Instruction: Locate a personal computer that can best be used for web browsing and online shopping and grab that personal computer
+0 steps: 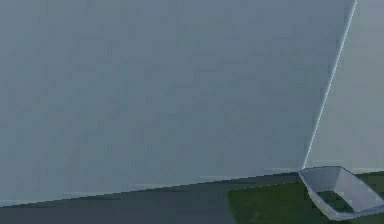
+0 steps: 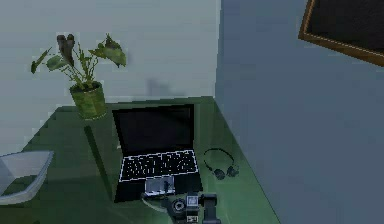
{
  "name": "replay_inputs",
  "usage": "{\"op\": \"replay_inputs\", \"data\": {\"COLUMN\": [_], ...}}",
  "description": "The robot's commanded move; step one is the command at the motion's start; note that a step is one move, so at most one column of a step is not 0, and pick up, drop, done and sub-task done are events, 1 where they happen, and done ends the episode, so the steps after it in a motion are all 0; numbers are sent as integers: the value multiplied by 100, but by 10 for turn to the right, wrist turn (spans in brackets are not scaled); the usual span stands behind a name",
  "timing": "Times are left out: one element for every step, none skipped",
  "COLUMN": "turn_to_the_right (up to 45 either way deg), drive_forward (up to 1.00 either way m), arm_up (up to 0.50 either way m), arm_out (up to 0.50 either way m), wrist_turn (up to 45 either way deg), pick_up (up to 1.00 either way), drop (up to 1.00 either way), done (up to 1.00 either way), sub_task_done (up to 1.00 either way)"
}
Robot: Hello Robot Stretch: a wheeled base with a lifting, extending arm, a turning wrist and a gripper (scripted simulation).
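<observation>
Resting near fingers (image 2: 177, 205), laptop (image 2: 154, 142) (lid up)

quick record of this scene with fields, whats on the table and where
surface: green glass table
target: laptop, lid up, mid table
behind laptop: potted plant, toward the arm side view's left
right of keyboard: headphones
wall: framed picture, upper right
jaws: by the laptop's front edge; cannot tell whether they hold anything

The laptop (image 2: 155, 150) is showing black with pale keys; the table (image 2: 80, 165) is gleaming dark green; the plant (image 2: 85, 55) is showing green, its pot (image 2: 88, 101) yellow-green; the headphones (image 2: 220, 163) are looking black, the frame (image 2: 345, 42) brown.
</observation>
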Motion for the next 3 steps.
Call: {"op": "replay_inputs", "data": {"turn_to_the_right": [0, 0, 0], "drive_forward": [0, 0, 0], "arm_up": [0, 10, 0], "arm_out": [0, 0, 0], "wrist_turn": [0, 0, 0], "pick_up": [100, 0, 0], "drop": [0, 0, 0], "done": [0, 0, 100], "sub_task_done": [0, 0, 0]}}
